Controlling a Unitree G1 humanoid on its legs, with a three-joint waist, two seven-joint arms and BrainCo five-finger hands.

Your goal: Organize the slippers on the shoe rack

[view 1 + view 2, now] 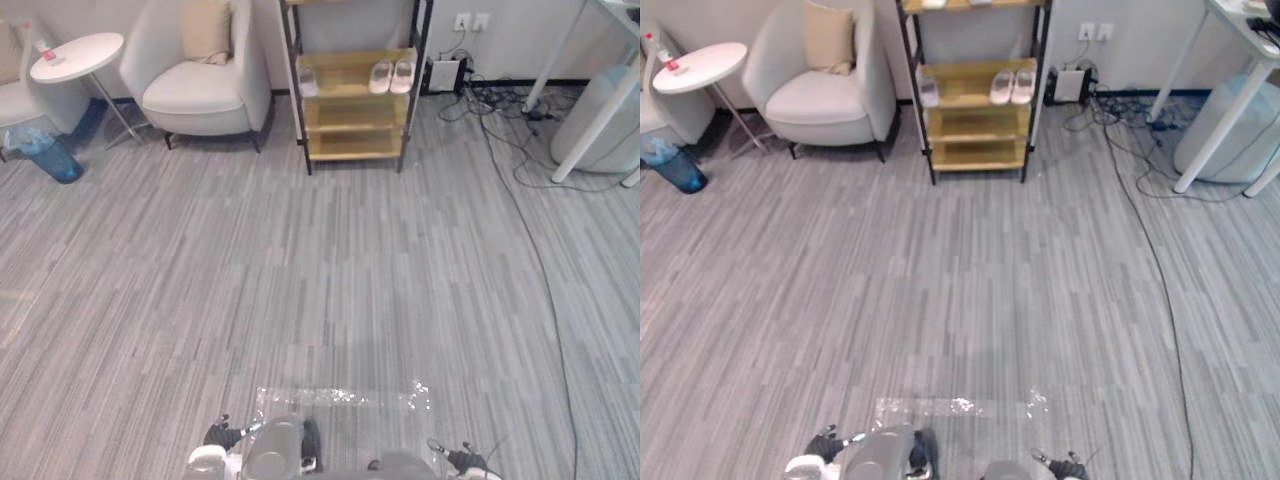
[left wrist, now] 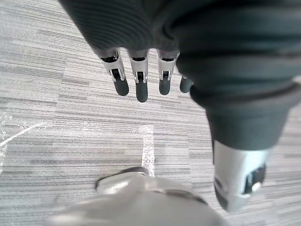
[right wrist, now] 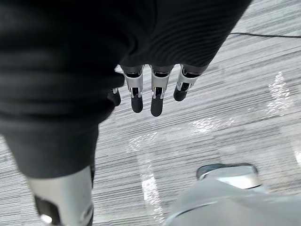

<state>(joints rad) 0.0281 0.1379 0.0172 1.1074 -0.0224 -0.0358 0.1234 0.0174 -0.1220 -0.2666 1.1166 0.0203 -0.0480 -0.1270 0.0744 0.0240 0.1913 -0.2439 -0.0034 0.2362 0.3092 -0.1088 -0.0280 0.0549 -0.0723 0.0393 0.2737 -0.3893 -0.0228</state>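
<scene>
A wooden shoe rack [image 1: 355, 100] with a dark frame stands against the far wall, across a wide stretch of floor. A pale pink pair of slippers [image 1: 392, 76] lies on the right of a middle shelf. One light slipper [image 1: 308, 82] sits at the left end of the same shelf. My left hand [image 2: 138, 82] hangs over the grey floor with straight fingers, holding nothing. My right hand [image 3: 153, 92] hangs the same way, fingers straight and empty. Both hands are far from the rack.
A white armchair [image 1: 200, 80], a round side table [image 1: 77, 55] and a blue bin [image 1: 50, 155] stand left of the rack. Cables [image 1: 500, 110] trail over the floor on the right, by a white desk leg [image 1: 590, 110] and a pale container [image 1: 610, 115]. Shiny tape [image 1: 340, 398] marks the near floor.
</scene>
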